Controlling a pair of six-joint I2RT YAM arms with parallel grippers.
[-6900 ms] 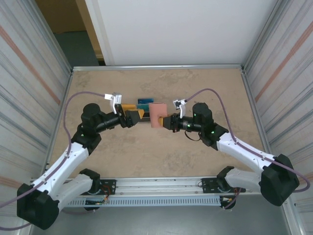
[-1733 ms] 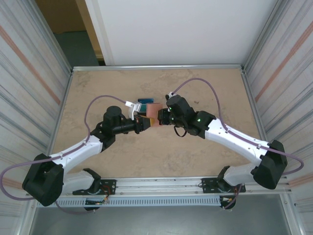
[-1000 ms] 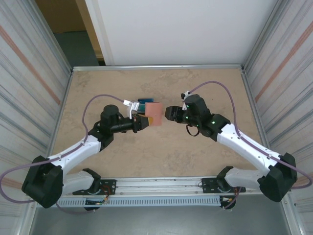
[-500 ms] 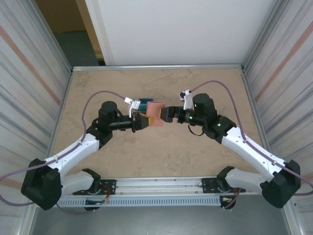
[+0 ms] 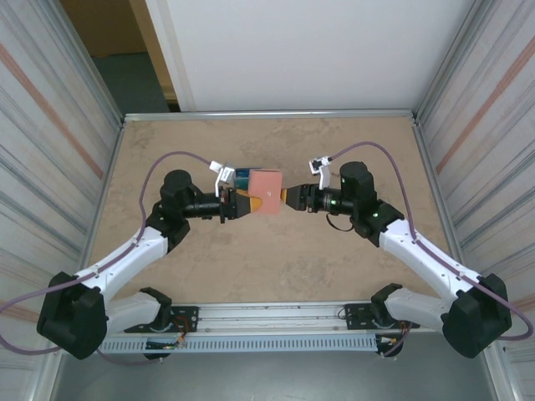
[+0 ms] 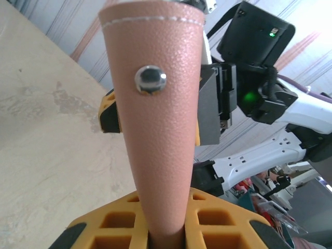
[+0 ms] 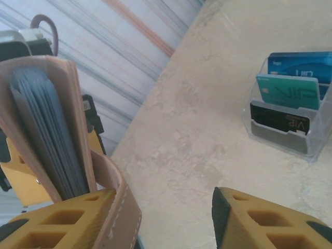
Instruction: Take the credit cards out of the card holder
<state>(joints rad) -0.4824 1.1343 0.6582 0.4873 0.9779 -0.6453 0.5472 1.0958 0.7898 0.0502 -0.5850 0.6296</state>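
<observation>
Hanging above the worktop [image 5: 251,276], the card holder [image 5: 266,193] is showing salmon-pink grained leather, white stitching, a metal snap stud [image 6: 150,79] and blue-grey leaves inside. Left end effector [image 5: 242,203] is clamping its edge; right end effector [image 5: 290,198] is closing its parted jaws, one finger [image 7: 62,218] touching its flap.

Right wrist view: the clear card stand [image 7: 275,136] and the rearmost of its cards [image 7: 288,93] run off the right edge. Your right gripper [image 7: 163,207] is cropped at the bottom. You can't tell what the card holder's [image 7: 79,119] blue-grey pockets [image 7: 46,135] hold. Left wrist view: the holder covers the right gripper's middle, and its clamped end leaves frame inside your left gripper [image 6: 166,228]. From above, the stand sits mostly behind the left gripper, its cards too small to count.
</observation>
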